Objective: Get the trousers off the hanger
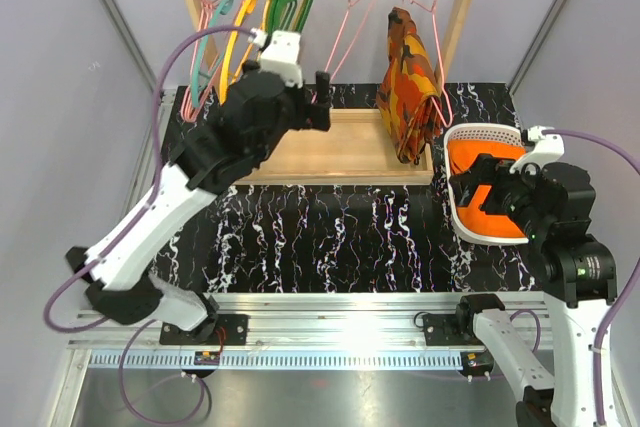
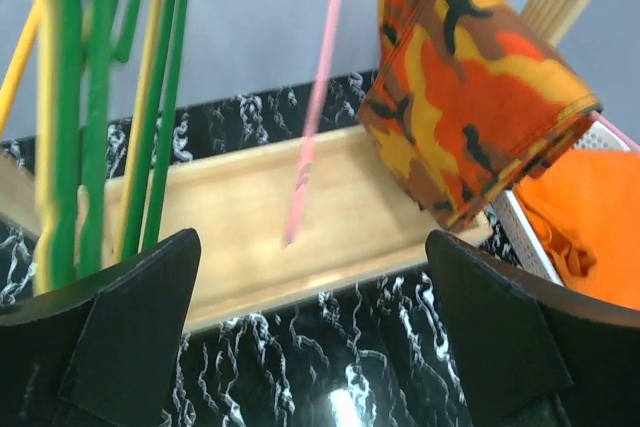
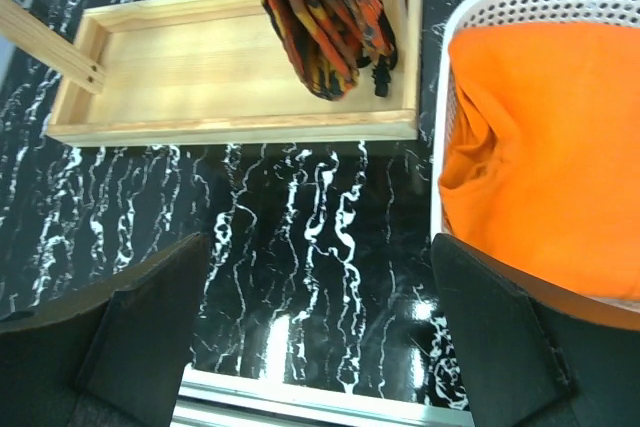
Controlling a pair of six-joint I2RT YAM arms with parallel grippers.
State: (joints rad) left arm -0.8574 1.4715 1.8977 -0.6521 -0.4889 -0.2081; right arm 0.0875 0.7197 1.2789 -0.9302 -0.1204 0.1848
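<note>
Your left fingers (image 2: 140, 317), blunt black wedges, are spread wide with nothing between them. The thin pale-pink wire hanger (image 2: 318, 97) hangs bare just ahead of their gap, over the pale wooden tray (image 2: 250, 217). Your right fingers (image 3: 150, 317) are likewise parted and empty above the glossy black, white-veined surface (image 3: 300, 197), and the plain orange trousers (image 3: 540, 147) lie limp and rumpled in the perforated white basket (image 3: 540, 2) just ahead of the right-hand finger.
</note>
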